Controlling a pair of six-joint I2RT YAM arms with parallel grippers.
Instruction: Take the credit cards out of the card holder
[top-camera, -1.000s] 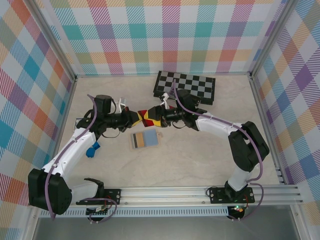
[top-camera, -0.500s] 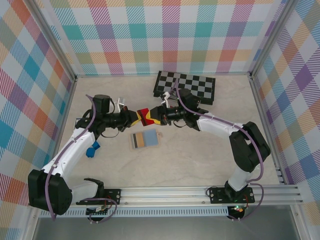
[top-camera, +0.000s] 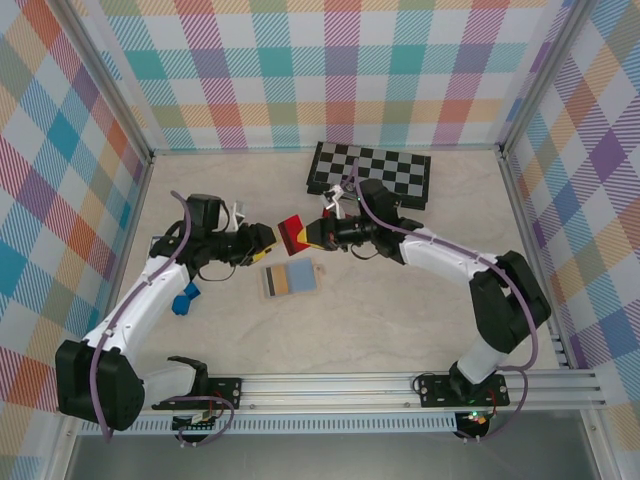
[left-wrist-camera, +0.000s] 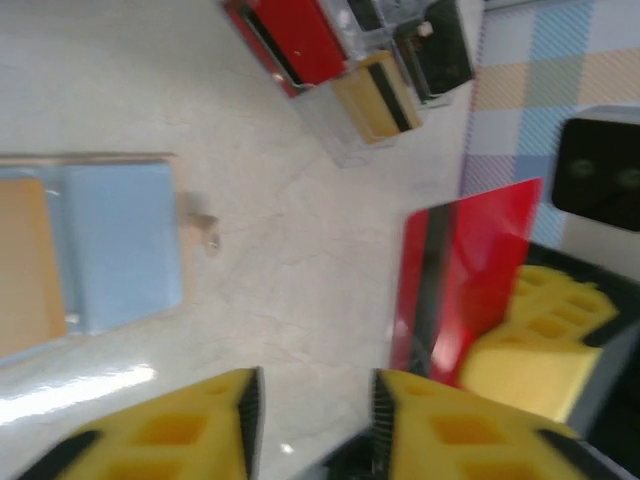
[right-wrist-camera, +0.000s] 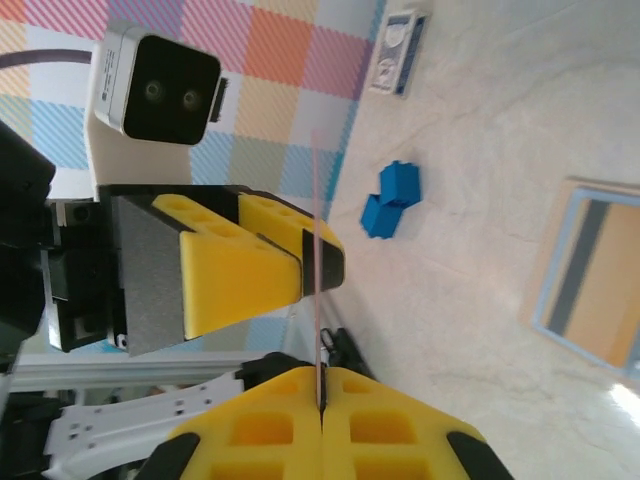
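The red credit card (top-camera: 291, 232) hangs above the table, pinched at one edge by my shut right gripper (top-camera: 306, 234). It stands edge-on (right-wrist-camera: 318, 250) above my right gripper (right-wrist-camera: 322, 385) in the right wrist view. My left gripper (top-camera: 267, 238) sits just left of the card, jaws open with nothing between them (left-wrist-camera: 315, 400); the red card (left-wrist-camera: 470, 270) lies off to their right. The light blue card holder (top-camera: 290, 280) lies open on the table below both grippers. An orange-tan card with a dark stripe (left-wrist-camera: 30, 260) rests on its left panel.
A chessboard (top-camera: 370, 172) lies at the back of the table. A small blue block (top-camera: 185, 300) sits by the left arm. A clear tray with red and tan contents (left-wrist-camera: 340, 70) stands by the chessboard, and a blue-patterned card box (right-wrist-camera: 398, 40) stands near the left wall.
My right gripper has shut on the red card. My left gripper has opened, let go of the card and drawn back to the left.
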